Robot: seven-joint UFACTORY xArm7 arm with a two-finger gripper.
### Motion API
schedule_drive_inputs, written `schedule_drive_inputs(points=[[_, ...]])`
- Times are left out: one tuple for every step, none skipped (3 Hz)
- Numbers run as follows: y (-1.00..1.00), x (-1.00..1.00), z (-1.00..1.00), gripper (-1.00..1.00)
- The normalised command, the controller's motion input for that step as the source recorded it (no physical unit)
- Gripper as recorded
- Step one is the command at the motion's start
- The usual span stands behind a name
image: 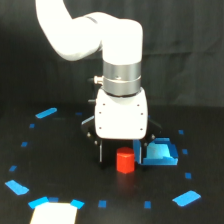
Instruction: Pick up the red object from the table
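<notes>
The red object (125, 161), a small stubby red-orange block, stands on the black table (60, 165) just below the white wrist housing of the arm. My gripper (120, 152) is low over the table and open, with one dark finger (101, 150) on the exterior view's left of the block and the other (139, 151) on its right. The block sits between the fingers, closer to the right one. I cannot tell whether either finger touches it. The fingertips are dark against the table and hard to make out.
A larger blue flat piece (160, 153) lies right beside the right finger. Small blue tape marks (46, 113) dot the table, with bigger ones at the front (186, 198). A white patch (54, 214) sits at the front edge.
</notes>
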Motion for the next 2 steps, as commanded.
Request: schedule_drive_inputs(points=[[-0.15,0.24,-0.19,-0.87],[0.33,0.19,0.12,-0.89]])
